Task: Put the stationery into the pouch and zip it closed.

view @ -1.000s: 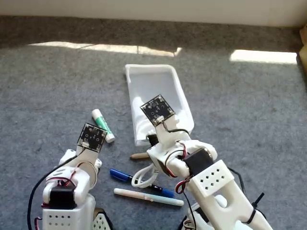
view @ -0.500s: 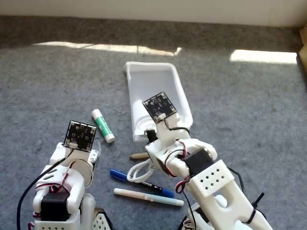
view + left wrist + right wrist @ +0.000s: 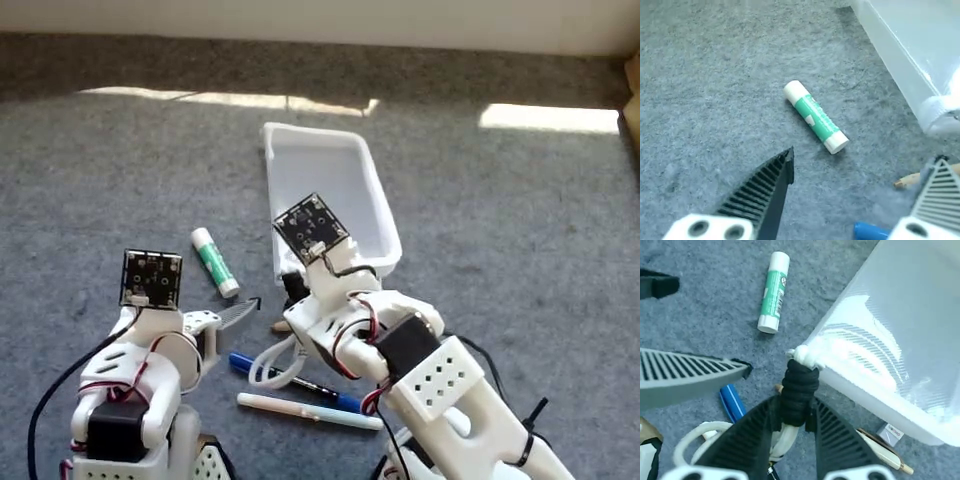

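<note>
A translucent white pouch (image 3: pixel 330 185) lies open on the grey carpet. My right gripper (image 3: pixel 795 401) is shut on the black zipper pull (image 3: pixel 799 384) at the pouch's near corner (image 3: pixel 807 356). A green and white glue stick (image 3: pixel 815 117) lies left of the pouch (image 3: pixel 905 45). My left gripper (image 3: pixel 864 157) is open just short of the glue stick (image 3: pixel 214 262), with nothing between its fingers. A blue pen (image 3: pixel 290 378) and a white pen (image 3: pixel 310 411) lie under the right arm. A wooden pencil (image 3: pixel 885 452) pokes out near the pouch corner.
White cable loops (image 3: pixel 275 365) hang from the right arm over the pens. The left gripper's grey finger (image 3: pixel 690 380) crosses close beside the right gripper. Bare carpet stretches left of the glue stick and right of the pouch.
The left arm has raised its gripper and brought it slightly toward the glue stick, and its finger now shows spread out. The right gripper has shifted slightly left with the pouch corner.
</note>
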